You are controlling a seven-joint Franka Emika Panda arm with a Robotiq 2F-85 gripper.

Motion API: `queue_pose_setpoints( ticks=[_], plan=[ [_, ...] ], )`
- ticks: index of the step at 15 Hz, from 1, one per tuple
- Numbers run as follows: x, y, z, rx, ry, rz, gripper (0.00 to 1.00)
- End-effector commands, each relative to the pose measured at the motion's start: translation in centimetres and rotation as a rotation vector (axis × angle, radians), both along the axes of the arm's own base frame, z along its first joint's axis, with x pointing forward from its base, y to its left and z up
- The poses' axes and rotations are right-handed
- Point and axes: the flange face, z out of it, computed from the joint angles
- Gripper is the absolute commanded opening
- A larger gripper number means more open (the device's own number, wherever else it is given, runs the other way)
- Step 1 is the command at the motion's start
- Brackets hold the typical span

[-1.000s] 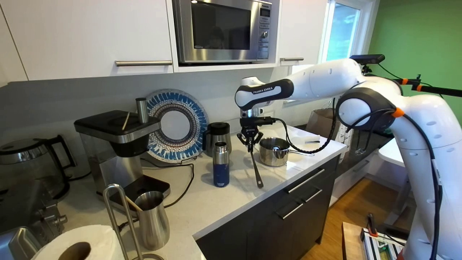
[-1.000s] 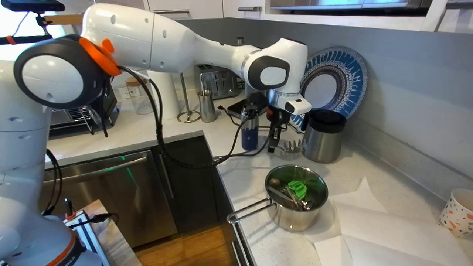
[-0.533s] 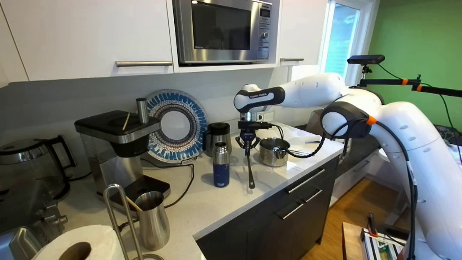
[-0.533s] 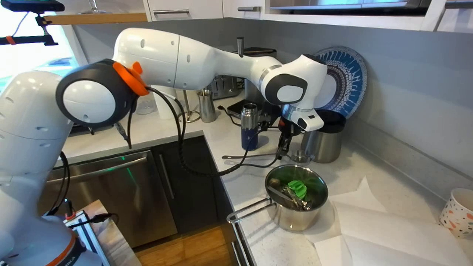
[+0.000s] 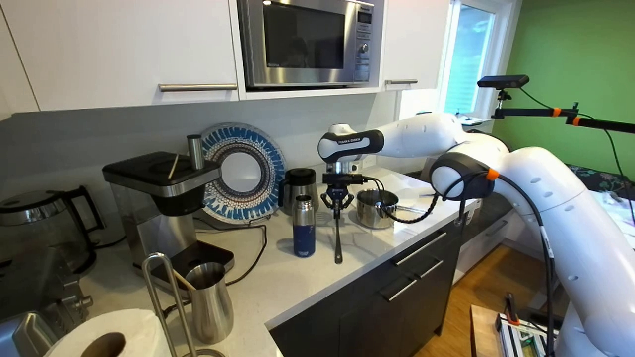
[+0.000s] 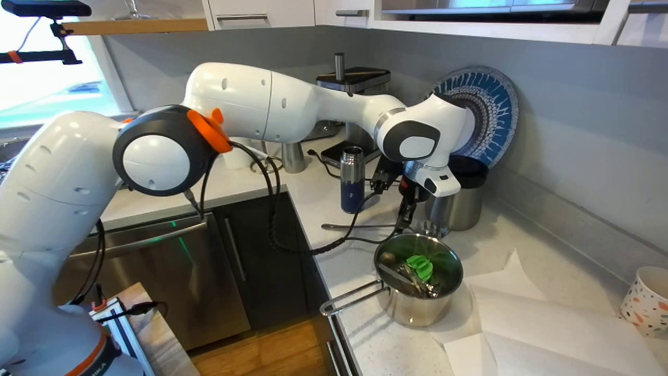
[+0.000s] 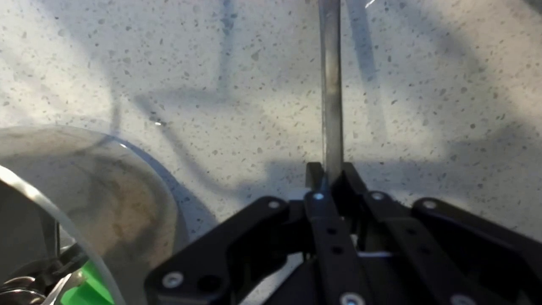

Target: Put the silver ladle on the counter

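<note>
My gripper [image 5: 337, 212] is shut on the handle of the silver ladle [image 5: 338, 243]. In the wrist view the handle [image 7: 332, 84] runs up from between the fingertips [image 7: 331, 174]. In an exterior view the handle [image 6: 336, 226] lies nearly level, its end towards the front edge. The ladle's head [image 6: 432, 228], blurred with what look like prongs, is on the wall side of the gripper [image 6: 402, 225]. The ladle is low over the pale counter [image 5: 292, 282]; I cannot tell if it touches. The counter also fills the wrist view [image 7: 254, 127].
A steel pot [image 6: 417, 308] with utensils and a green tool stands close beside the gripper; its rim [image 7: 55, 212] shows in the wrist view. A blue and steel bottle [image 5: 304, 233] stands on the opposite side. A steel jug with a black lid [image 6: 454, 209] is behind the ladle's head.
The arm has lowered the gripper and ladle towards the counter and moved slightly towards the pot side. The handle now looks more upright in an exterior view. The gripper stays shut on the ladle.
</note>
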Motion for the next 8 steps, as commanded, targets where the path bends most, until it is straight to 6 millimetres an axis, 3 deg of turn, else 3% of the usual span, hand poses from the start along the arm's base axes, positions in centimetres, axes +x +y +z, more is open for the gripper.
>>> queue_pose_setpoints(
  ticks=[1,2,3,7,8],
  plan=[
    [0.8,-0.5,-1.0,0.041,-0.004,-0.046,0.03],
    [0.8,-0.4,-1.2,0.044,-0.005,-0.051,0.03],
    [0.9,-0.5,-1.5,0.047,-0.002,-0.056,0.35],
    [0.9,-0.8,-2.1,0.048,0.005,-0.076,0.58],
    [1.0,-0.8,-2.1,0.05,0.005,-0.077,0.6]
  ],
)
